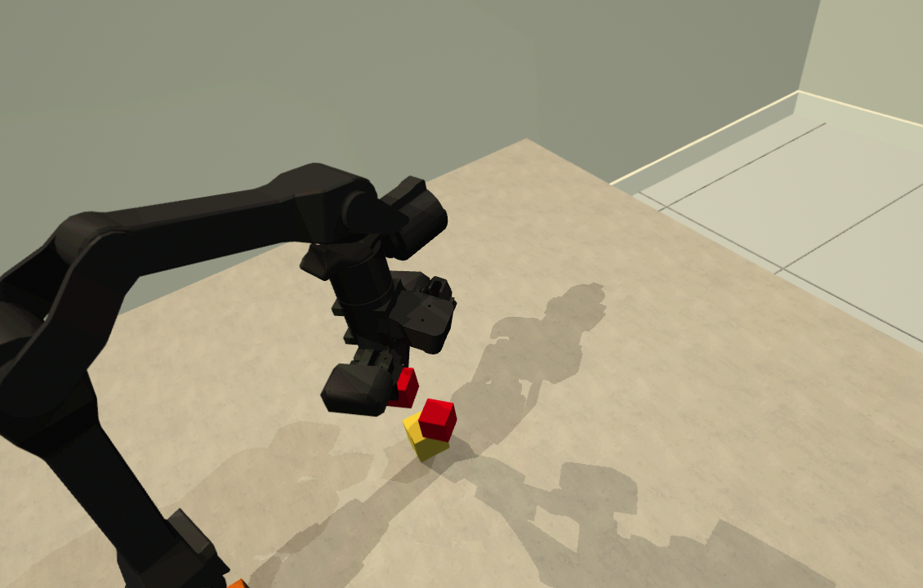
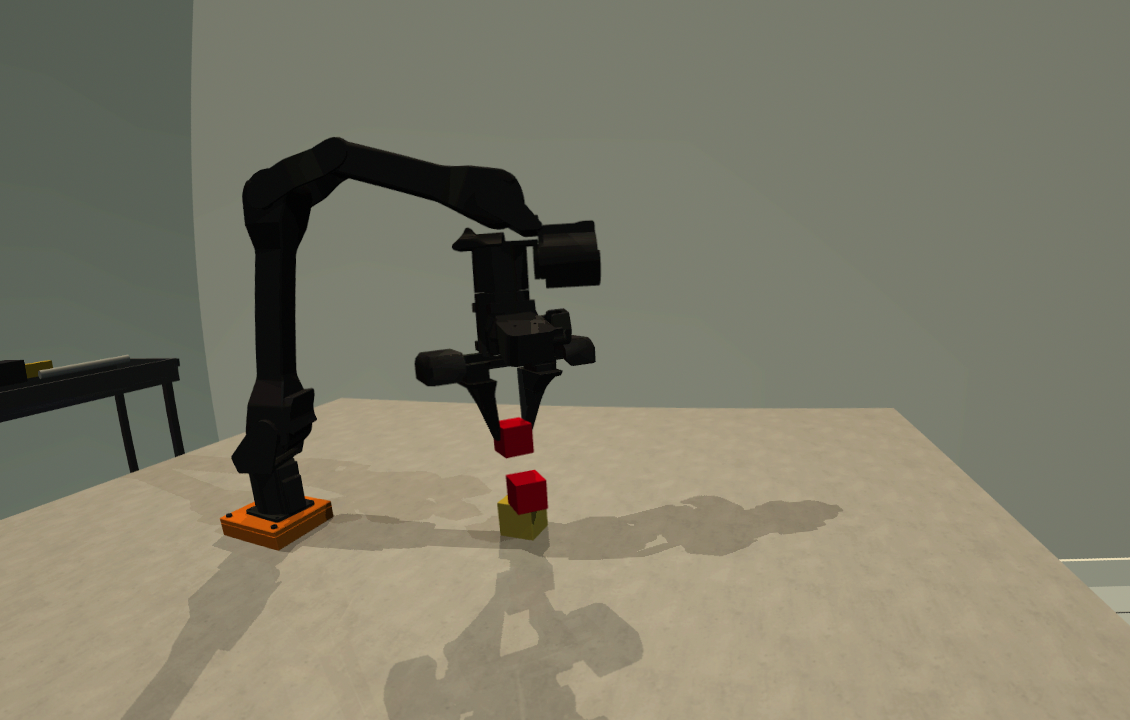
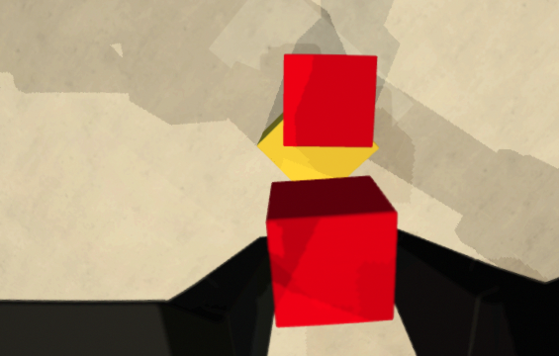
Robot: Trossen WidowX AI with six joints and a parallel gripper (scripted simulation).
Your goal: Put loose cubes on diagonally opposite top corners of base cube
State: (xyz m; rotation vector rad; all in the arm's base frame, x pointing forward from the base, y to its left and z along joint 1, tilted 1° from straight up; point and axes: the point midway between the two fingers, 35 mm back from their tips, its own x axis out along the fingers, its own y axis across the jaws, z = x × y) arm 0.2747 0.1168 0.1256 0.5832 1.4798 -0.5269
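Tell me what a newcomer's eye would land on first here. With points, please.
Probably the two bright red cubes: the held cube [image 1: 404, 389] [image 2: 513, 438] [image 3: 332, 269] in the gripper [image 2: 514, 431] [image 3: 327, 246], up in the air, and the placed cube [image 1: 437, 420] [image 2: 526, 492] [image 3: 329, 101] on the yellow base cube [image 1: 417, 431] [image 2: 515, 519] [image 3: 328, 160]. Next, likely the big black arm [image 1: 209, 238] [image 2: 275, 295] arching above the table, from its orange base plate [image 1: 238, 584] [image 2: 260, 535].

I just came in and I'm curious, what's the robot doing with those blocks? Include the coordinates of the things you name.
The robot's claw [image 2: 513, 431] [image 3: 327, 246] is holding a red cube [image 1: 406, 387] [image 2: 513, 438] [image 3: 333, 269] up in the air. Another red cube [image 1: 437, 420] [image 2: 526, 492] [image 3: 329, 100] already sits on one corner of the yellow cube [image 1: 417, 433] [image 2: 515, 521] [image 3: 326, 160]. The held one isn't on the yellow cube yet.
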